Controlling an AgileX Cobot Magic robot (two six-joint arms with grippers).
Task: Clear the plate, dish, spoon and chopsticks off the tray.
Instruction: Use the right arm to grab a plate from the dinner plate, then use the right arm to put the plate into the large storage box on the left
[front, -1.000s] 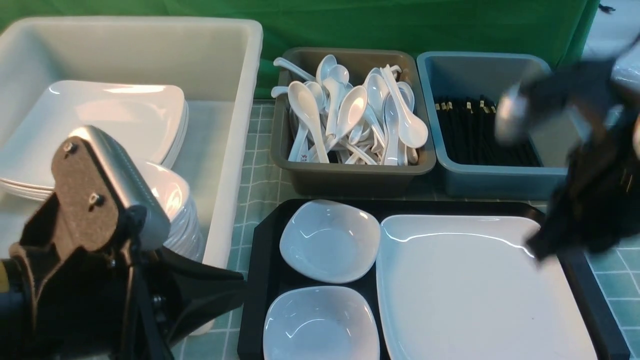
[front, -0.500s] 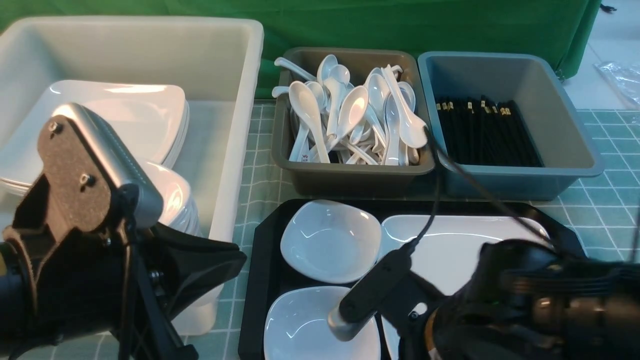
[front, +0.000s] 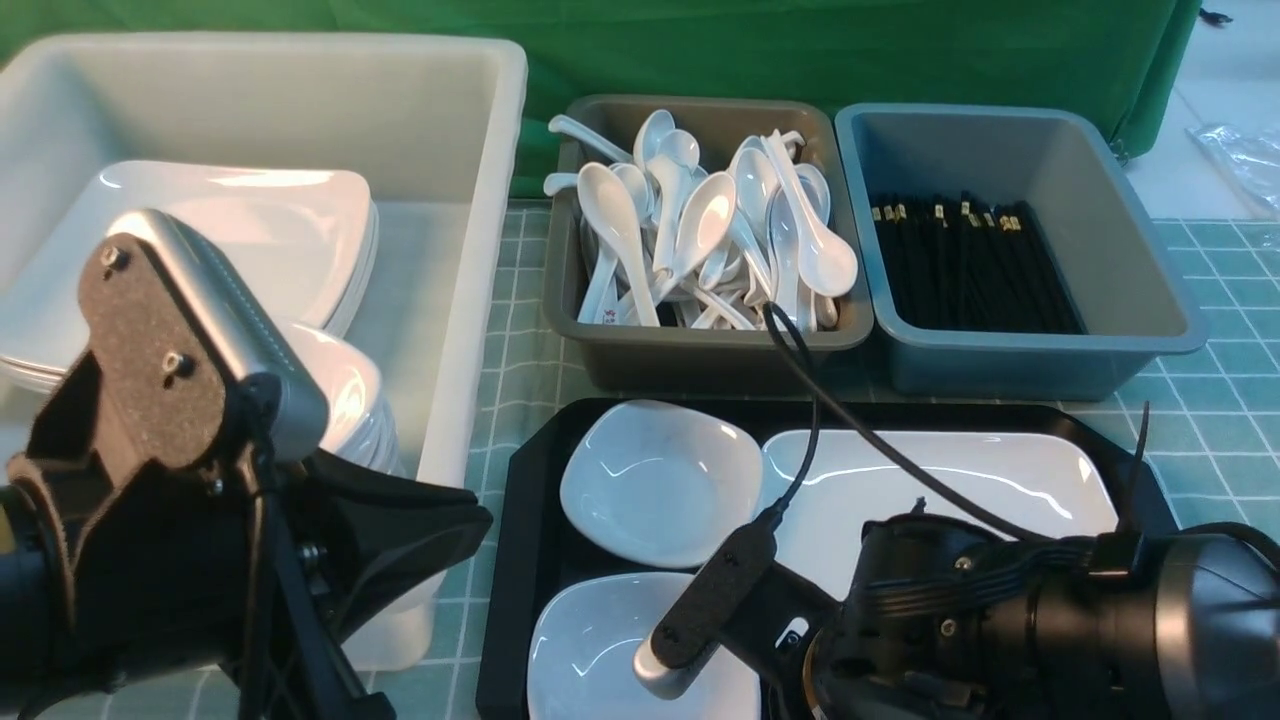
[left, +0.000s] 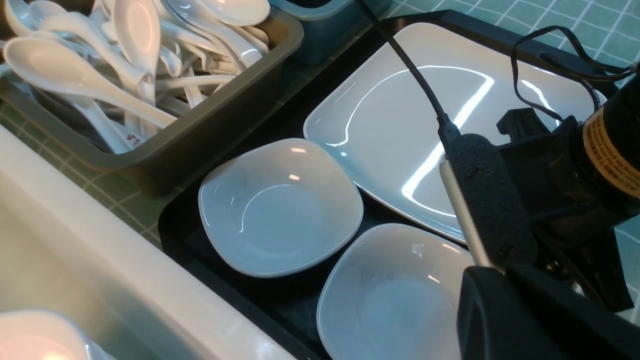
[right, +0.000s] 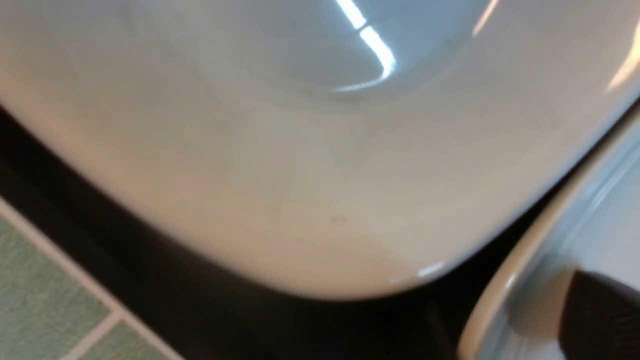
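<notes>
Black tray (front: 515, 560) sits flat on the tabletop, clipped corners, raised rim. Large white plate (front: 1000, 475) lies flat in its right part (near portion hidden in the front view). Two small white dishes are on the left part, upright and empty: far dish (front: 660, 480) and near dish (front: 590, 650), both just beside the plate. White spoons (front: 700, 220) are piled in the brown tub (front: 700, 350) behind the tray. Black chopsticks (front: 960, 265) lie in the blue-grey tub (front: 1000, 360).

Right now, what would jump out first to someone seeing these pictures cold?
The right arm fills the near right corner, low over the black tray, where a big white plate lies beside two small dishes. Behind the tray, a brown tub heaped with white spoons stands next to a blue-grey tub of black chopsticks. A large white tub of stacked plates takes the far left.
</notes>
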